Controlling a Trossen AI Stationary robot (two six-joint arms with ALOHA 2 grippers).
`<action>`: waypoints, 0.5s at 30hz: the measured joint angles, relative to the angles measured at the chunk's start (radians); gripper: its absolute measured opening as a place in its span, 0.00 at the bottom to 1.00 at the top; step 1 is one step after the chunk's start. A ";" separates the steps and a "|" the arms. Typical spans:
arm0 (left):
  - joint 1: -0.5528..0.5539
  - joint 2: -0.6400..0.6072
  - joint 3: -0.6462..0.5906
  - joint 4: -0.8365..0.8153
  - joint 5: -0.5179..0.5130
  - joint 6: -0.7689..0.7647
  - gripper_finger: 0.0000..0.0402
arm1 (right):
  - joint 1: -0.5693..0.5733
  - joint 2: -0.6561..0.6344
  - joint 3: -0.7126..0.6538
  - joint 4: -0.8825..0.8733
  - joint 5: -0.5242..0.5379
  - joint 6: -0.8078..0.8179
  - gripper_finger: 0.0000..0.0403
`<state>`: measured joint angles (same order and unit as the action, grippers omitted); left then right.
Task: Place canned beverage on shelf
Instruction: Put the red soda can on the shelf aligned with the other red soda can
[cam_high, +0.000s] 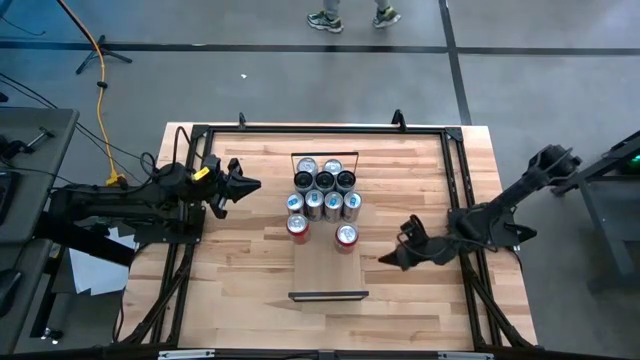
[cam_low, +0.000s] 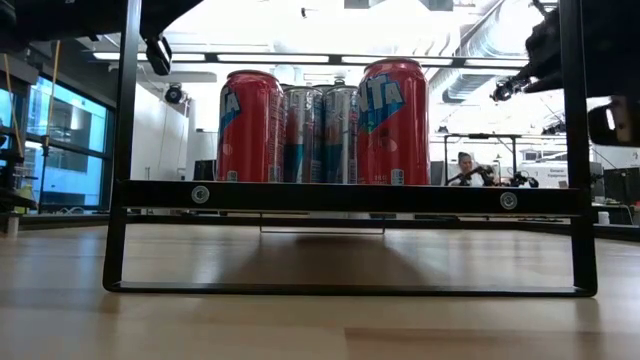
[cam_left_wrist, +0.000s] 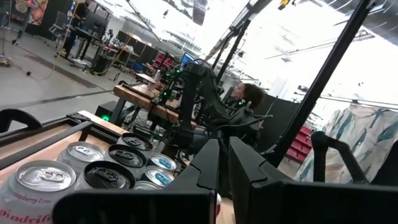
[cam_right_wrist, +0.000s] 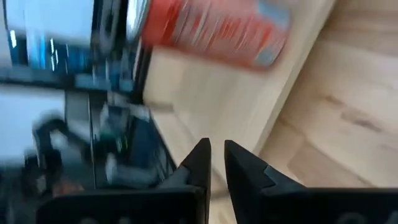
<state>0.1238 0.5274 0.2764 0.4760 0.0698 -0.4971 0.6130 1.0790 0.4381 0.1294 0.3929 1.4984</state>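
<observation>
At centre of the high view, the shelf (cam_high: 327, 268) lies as a long narrow pale wooden plank on the wider butcher-block table (cam_high: 240, 280), with a thin black rail at each short end: one toward the top of the frame behind the cans, one (cam_high: 328, 295) toward the bottom. Grain is smooth, tone lighter than the tabletop's.

Cans occupy the upper half of the plank. A cluster of silver and dark-topped cans (cam_high: 325, 190) stands in rows near the upper rail. Below them stand two red cans: one (cam_high: 297, 226) at the plank's left edge, one (cam_high: 346, 236) at its right edge, both upright. The lower half of the plank is bare wood.

Low view: the two red cans (cam_low: 249, 125) (cam_low: 393, 122) stand tall behind the near black rail (cam_low: 350, 197), silver cans between and behind them. Lettering is partly visible, not legible in full.

Left gripper (cam_high: 252, 185) sits left of the can cluster, apart from it, fingers clenched together, holding nothing. Left wrist view shows the can tops (cam_left_wrist: 93, 168) at the lower left, beside its fingers (cam_left_wrist: 208, 165).

Right gripper (cam_high: 386, 260) sits right of the plank, lower than the right red can, near but not touching. Fingers nearly closed with a slim gap, nothing between them. Right wrist view shows a red can (cam_right_wrist: 214, 28), blurred, beyond the fingers (cam_right_wrist: 200, 158).
</observation>
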 joint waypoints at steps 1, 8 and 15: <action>0.000 0.000 0.000 0.000 0.000 0.000 0.00 | -0.005 0.010 -0.001 0.010 0.033 0.041 0.08; 0.000 0.000 0.000 0.001 -0.004 0.000 0.00 | -0.067 0.160 0.105 0.024 0.046 0.124 0.01; 0.000 0.000 0.000 0.001 -0.005 0.001 0.00 | -0.111 0.336 0.199 0.018 0.054 0.109 0.00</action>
<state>0.1234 0.5274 0.2764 0.4767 0.0650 -0.4961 0.5016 1.4151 0.6367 0.1469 0.4471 1.6071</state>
